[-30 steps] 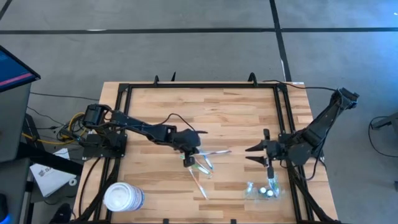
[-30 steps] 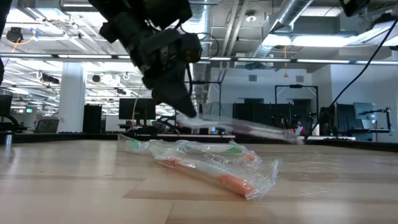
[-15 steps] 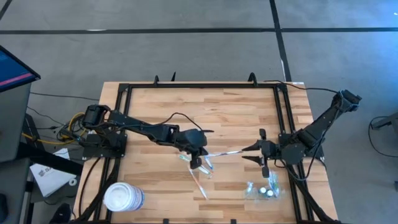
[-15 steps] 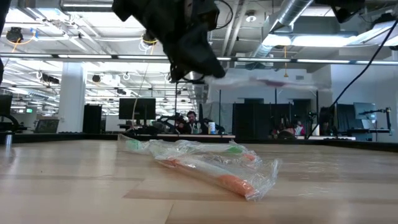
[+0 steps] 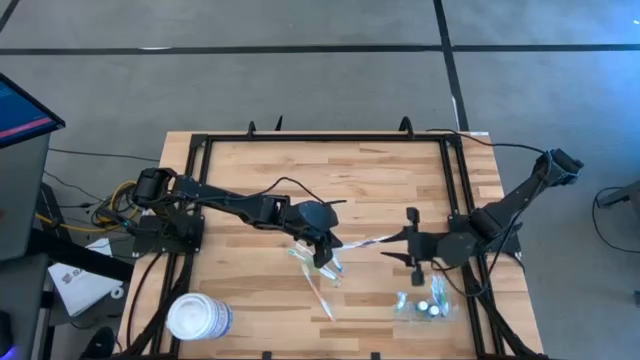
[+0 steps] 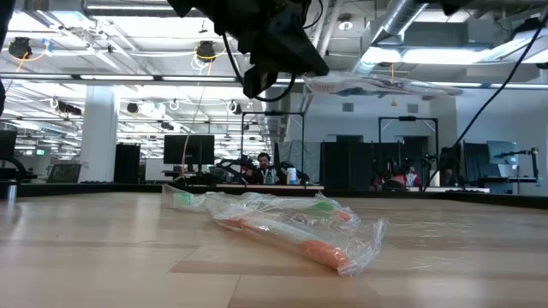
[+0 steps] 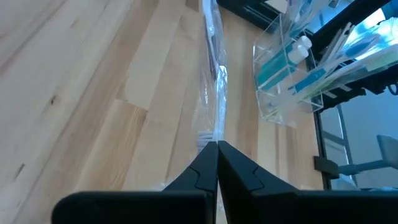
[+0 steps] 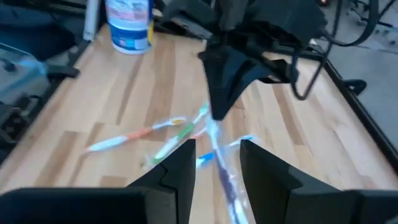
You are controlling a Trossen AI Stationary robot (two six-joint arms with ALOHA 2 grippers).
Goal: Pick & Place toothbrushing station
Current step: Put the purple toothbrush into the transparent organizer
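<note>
high view: left gripper (image 5: pixel 325 250) clamped on wrapped toothbrush (image 5: pixel 362 243), mid-table, aloft

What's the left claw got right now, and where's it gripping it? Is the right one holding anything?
Left claw is shut on one end of a wrapped toothbrush, lifted off the table. Right claw is open near its far end, not gripping.
</note>
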